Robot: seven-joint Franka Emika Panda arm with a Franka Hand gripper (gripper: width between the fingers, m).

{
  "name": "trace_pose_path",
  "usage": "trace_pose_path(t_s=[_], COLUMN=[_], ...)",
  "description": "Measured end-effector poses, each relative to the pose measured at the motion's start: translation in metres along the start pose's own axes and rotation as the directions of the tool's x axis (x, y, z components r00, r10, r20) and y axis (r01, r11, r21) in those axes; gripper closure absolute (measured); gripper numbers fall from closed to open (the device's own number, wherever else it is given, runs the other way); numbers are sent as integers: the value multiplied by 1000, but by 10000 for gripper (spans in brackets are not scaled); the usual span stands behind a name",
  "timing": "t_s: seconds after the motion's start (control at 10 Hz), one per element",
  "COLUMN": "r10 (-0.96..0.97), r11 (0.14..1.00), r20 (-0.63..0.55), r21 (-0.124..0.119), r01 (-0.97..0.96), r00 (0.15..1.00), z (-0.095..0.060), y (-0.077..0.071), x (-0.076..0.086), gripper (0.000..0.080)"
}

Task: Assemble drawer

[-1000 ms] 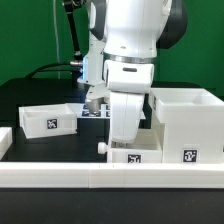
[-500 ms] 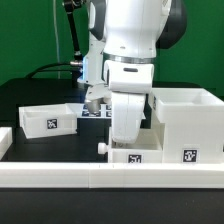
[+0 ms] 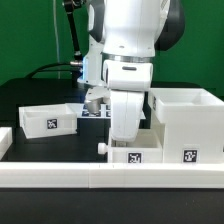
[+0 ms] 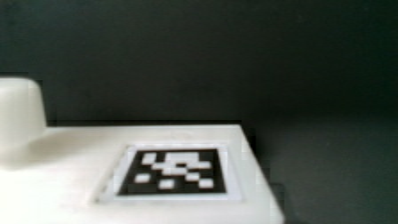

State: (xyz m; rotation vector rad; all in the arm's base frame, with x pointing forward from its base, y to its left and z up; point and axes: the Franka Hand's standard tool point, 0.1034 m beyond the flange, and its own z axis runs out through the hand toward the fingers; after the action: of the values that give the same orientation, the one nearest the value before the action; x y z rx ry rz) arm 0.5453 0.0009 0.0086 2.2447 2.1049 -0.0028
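The tall open-fronted box housing (image 3: 186, 124) stands on the exterior view's right, with tags on its front. One shallow tray (image 3: 46, 118) lies on the exterior view's left. A second tray (image 3: 135, 156) with a round knob (image 3: 102, 147) sits just behind the front rail, right under my arm's hand (image 3: 126, 118). The hand reaches down to this tray and its fingertips are hidden behind it. The wrist view shows the tray's white tagged face (image 4: 178, 172) and the knob (image 4: 18, 115) close up, with no fingers showing.
A long white rail (image 3: 60, 178) runs along the table's front edge. The marker board (image 3: 92, 113) lies flat behind the arm. The black table top (image 3: 40, 150) shows between the left tray and the rail.
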Motion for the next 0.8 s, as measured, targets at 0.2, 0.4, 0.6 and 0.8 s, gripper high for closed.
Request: trace_pose_path(t_s=[0.2,0.4,0.6,0.8], r10=[1,-5,-42,-45], r11=[1000,1000,999,999], r20=[0,1,11,21], r21=[0,0,0,12], r01=[-1,5,42,44], r00=[1000,1000,999,999], z=[0,0,0,-1], y=[0,0,1,2], x=[-1,0,-3,-4], gripper=[757,757,757,757])
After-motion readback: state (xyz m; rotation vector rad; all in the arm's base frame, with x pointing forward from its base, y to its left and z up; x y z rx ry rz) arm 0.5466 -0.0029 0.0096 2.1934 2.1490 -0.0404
